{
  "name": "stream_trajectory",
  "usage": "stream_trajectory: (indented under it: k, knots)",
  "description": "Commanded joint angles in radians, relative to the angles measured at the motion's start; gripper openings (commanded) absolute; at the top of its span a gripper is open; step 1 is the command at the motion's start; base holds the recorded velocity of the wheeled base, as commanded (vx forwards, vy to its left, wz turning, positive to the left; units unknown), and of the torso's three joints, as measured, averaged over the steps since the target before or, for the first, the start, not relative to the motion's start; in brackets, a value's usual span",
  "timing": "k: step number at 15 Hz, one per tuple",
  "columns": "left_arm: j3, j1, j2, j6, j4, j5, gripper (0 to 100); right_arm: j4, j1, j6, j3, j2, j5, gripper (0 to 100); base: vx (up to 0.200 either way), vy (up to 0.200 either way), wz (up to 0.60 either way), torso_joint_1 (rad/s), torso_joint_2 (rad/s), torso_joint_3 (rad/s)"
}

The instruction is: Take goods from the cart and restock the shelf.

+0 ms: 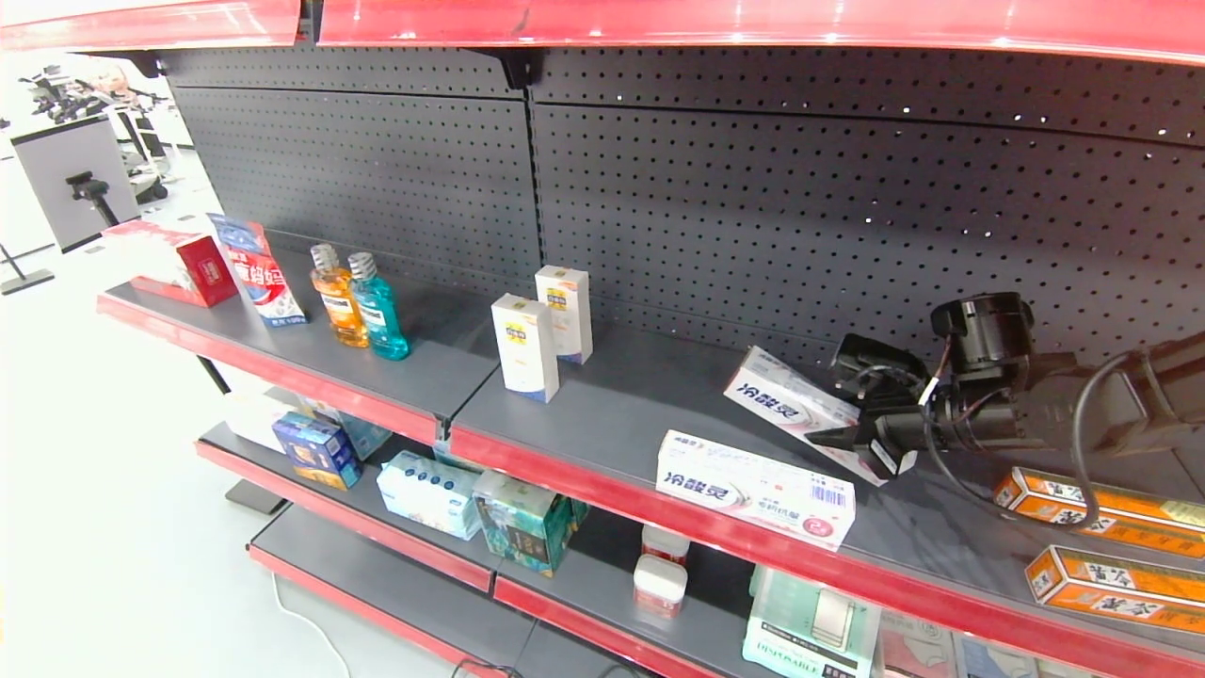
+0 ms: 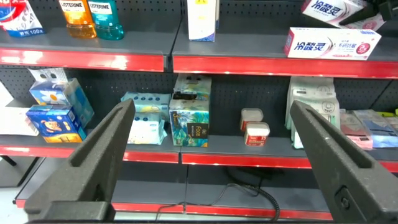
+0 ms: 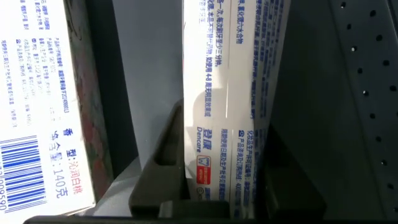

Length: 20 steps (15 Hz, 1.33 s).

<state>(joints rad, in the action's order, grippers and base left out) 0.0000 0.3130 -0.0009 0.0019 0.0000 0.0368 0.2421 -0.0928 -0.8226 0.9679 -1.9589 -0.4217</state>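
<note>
Left gripper [image 2: 211, 106]: fingers spread wide, nothing between them; faces the lower shelves.
Mouthwash bottles [image 1: 377, 311]: one orange, one teal, upright side by side on the left part of the shelf [image 1: 621, 405].
White boxes [image 1: 525, 348]: two, upright, mid-shelf.
Front toothpaste box [image 1: 753, 488]: lies flat along the shelf's front edge.
Held toothpaste box [image 1: 795, 403]: tilted, just behind the front one; contact with the shelf unclear.
Right gripper [image 1: 871, 443]: pinching the held box's right end.
Orange boxes [image 1: 1130, 508]: two, flat, far right.

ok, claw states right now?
Left claw: open, empty.
Right claw: closed on a white rectangular cardboard toothpaste box.
</note>
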Motion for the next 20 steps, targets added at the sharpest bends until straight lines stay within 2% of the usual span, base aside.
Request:
stream_trajectory:
  k: [1,7,8,20]
  knots:
    - [0.000,0.000,0.001,0.001,0.000,0.000,100,0.000,-0.001,-0.001,0.000,-0.003,0.000,0,0.000,0.000,0.00,0.000,0.00,0.000]
    - [0.000,0.000,0.001,0.000,0.000,0.000,100,0.000,-0.013,-0.006,0.002,-0.017,0.000,0,0.000,0.000,0.00,0.000,0.00,0.000]
    - [0.000,0.000,0.001,0.001,0.000,0.000,100,0.000,-0.013,-0.009,0.002,-0.017,0.000,100,0.000,0.000,0.00,0.000,0.00,0.000]
    - [0.000,0.000,0.001,0.000,0.000,0.000,100,0.011,0.025,0.013,0.025,0.002,0.001,100,0.000,0.000,0.00,0.000,0.00,0.000]
